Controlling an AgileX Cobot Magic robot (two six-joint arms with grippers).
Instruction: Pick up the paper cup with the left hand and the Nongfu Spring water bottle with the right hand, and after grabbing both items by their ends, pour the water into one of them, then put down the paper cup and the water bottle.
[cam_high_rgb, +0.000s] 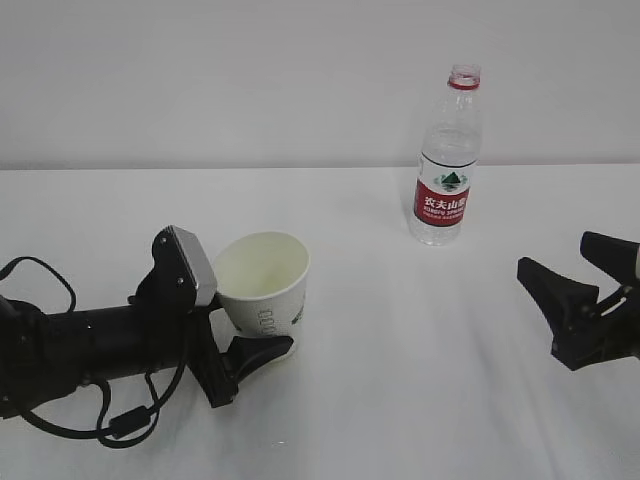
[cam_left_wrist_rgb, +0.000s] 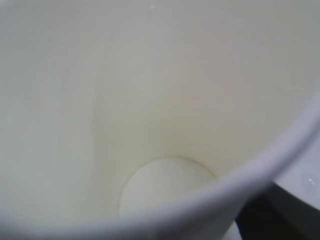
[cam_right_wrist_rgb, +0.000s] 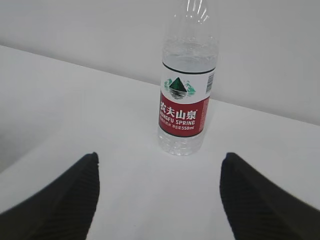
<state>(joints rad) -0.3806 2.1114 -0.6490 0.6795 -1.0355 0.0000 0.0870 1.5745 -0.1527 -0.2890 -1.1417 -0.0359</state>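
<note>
A white paper cup (cam_high_rgb: 265, 282) with a cream inside stands on a white table (cam_high_rgb: 400, 340), left of centre. The black left gripper (cam_high_rgb: 235, 340) brackets its base, one finger beside the wall; whether it grips, I cannot tell. A clear ridged red-labelled water bottle (cam_high_rgb: 445, 160) stands upright behind. The black right gripper (cam_high_rgb: 580, 285) hangs spread, empty, well apart from it.

The left arm (cam_high_rgb: 70, 345) lies low along the bench's front left, its tool (cam_high_rgb: 255, 335) reaching rightward with the jaws spread, one finger (cam_high_rgb: 258, 352) showing low at the front. The right tool (cam_high_rgb: 575, 270) comes in from the bench's right edge, jaws wide apart, fingers (cam_right_wrist_rgb: 60, 200) pointing toward the back left.
</note>
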